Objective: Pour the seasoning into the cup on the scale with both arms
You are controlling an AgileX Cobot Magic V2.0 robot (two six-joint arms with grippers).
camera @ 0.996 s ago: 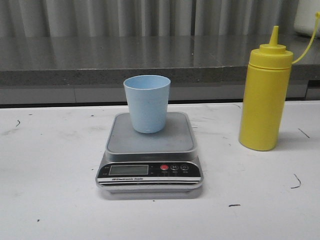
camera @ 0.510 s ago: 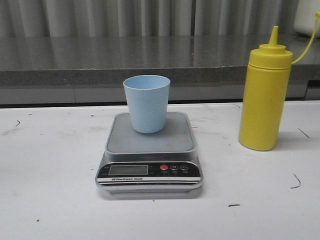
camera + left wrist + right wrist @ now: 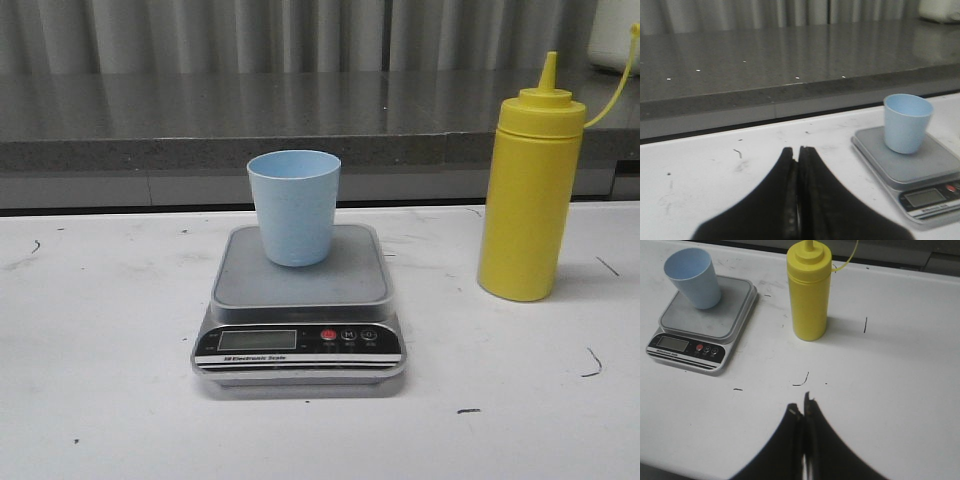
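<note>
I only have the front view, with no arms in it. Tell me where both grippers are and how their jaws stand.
Observer: The right gripper is shut and empty, hanging over bare table on the near side of the yellow bottle.
Operator: Now the left one.
Observer: The left gripper is shut too, holding nothing, out to the left of the scale.
Operator: Check the cup from above.
Observer: The right wrist view looks down into the cup; what shows of its inside looks empty.
</note>
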